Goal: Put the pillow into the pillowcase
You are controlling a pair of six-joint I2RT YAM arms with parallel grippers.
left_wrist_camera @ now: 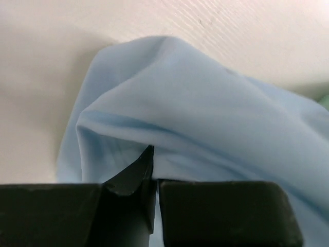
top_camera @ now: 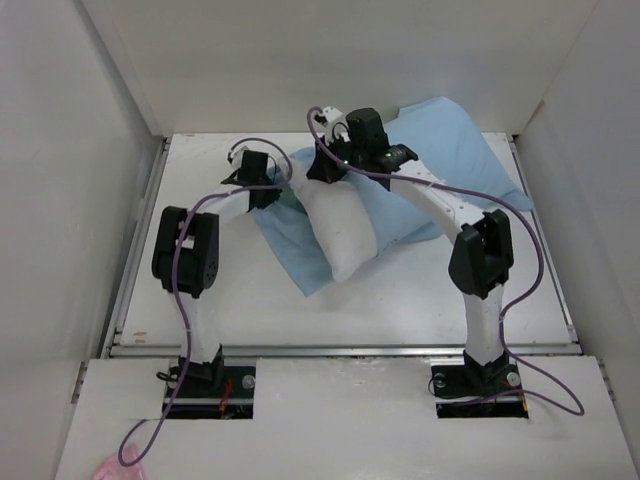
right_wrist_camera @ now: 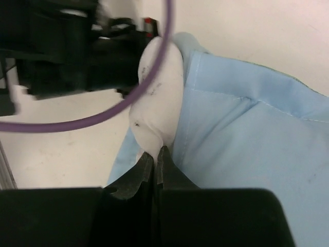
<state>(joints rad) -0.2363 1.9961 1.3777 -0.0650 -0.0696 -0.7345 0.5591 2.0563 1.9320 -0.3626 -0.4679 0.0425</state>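
The white pillow [top_camera: 343,228] lies slantwise in the middle of the table, on top of the light blue pillowcase [top_camera: 455,150], which spreads out to the back right and also shows at the pillow's front left. My right gripper [right_wrist_camera: 156,154] is shut on a pinched corner of the pillow [right_wrist_camera: 159,87], at its far end [top_camera: 322,172]. My left gripper [left_wrist_camera: 154,175] is shut on a fold of the pillowcase [left_wrist_camera: 205,118], just left of that same pillow end [top_camera: 283,188]. The case's opening is hidden.
White walls close in the table [top_camera: 420,300] on the left, back and right. Purple cables [top_camera: 500,200] loop along both arms. The left arm's wrist [right_wrist_camera: 77,46] sits close beside the pillow corner in the right wrist view. Something pink [top_camera: 110,465] lies at the front left.
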